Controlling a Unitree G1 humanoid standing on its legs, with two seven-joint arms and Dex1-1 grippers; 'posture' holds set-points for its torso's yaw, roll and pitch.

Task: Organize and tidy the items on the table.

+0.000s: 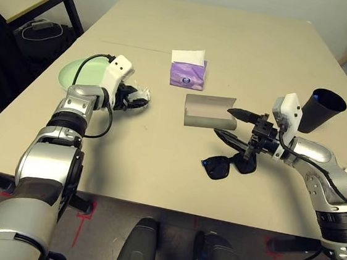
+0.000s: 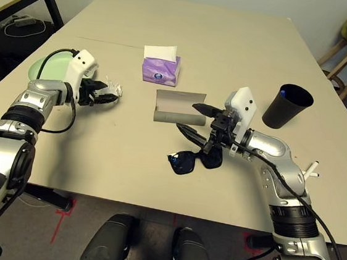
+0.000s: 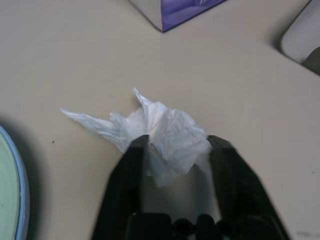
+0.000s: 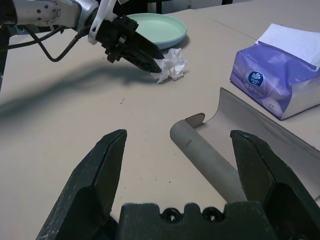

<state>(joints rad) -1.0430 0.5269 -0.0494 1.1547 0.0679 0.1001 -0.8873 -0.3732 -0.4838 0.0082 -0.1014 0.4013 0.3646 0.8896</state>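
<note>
We see the left gripper [image 3: 175,145] at the crumpled white tissue [image 3: 162,132], its two black fingers [image 3: 131,165] set on either side of the paper and pressing on it. The tissue rests on the beige table [image 1: 156,178], just beside the pale green plate [image 1: 80,73], which has a pale blue rim under it.

The right gripper [image 1: 241,126] hangs with its fingers spread wide and holds nothing. It is above the near end of the grey case [image 1: 208,111], which lies open on the table. The black sunglasses [image 1: 229,165] lie just below this gripper, near the front edge of the table.

A purple tissue pack [image 1: 188,71] with a white sheet stands behind the case. The black cup [image 1: 321,109] stands upright at the right side, and something blue is inside it.
</note>
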